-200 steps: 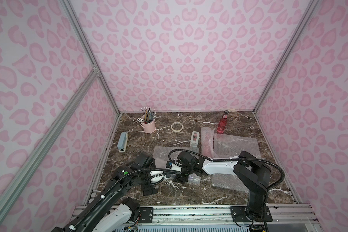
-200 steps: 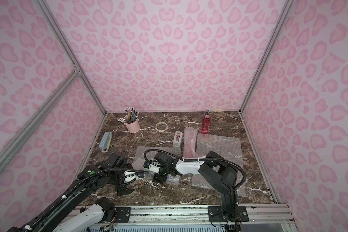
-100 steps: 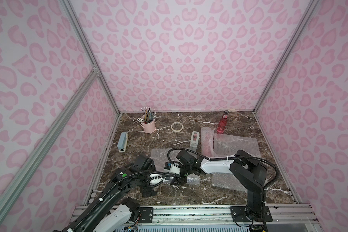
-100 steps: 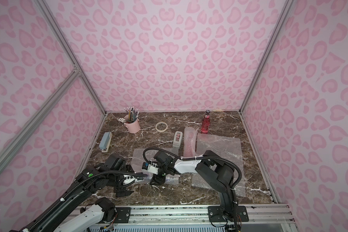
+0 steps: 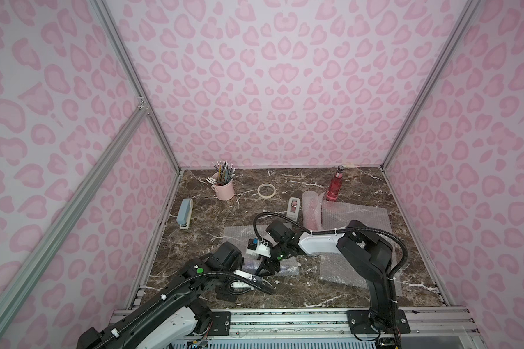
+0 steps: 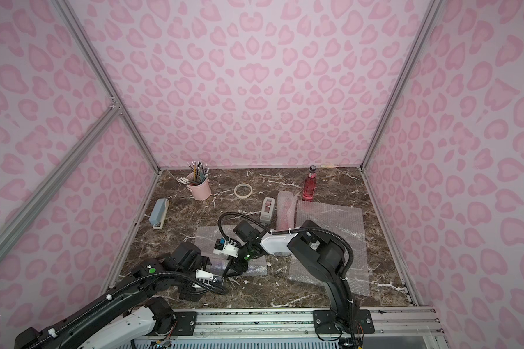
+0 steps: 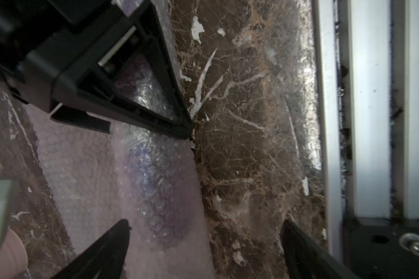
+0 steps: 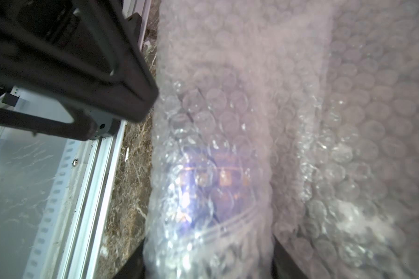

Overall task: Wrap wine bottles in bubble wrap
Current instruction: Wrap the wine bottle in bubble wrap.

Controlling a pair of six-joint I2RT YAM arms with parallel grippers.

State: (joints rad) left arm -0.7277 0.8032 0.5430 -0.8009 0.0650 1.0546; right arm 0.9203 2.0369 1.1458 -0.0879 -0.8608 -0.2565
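Right end effector (image 8: 208, 263): jaws straddle roll of clear bubble wrap (image 8: 228, 101) enclosing dark purple glass bottle (image 8: 203, 188); firm clamp cannot be told. Left end effector (image 7: 205, 225): jaws wide apart, empty, at same roll. Roll lies on brown marble worktop (image 7: 247, 145), near aluminium front rail (image 7: 368, 120).
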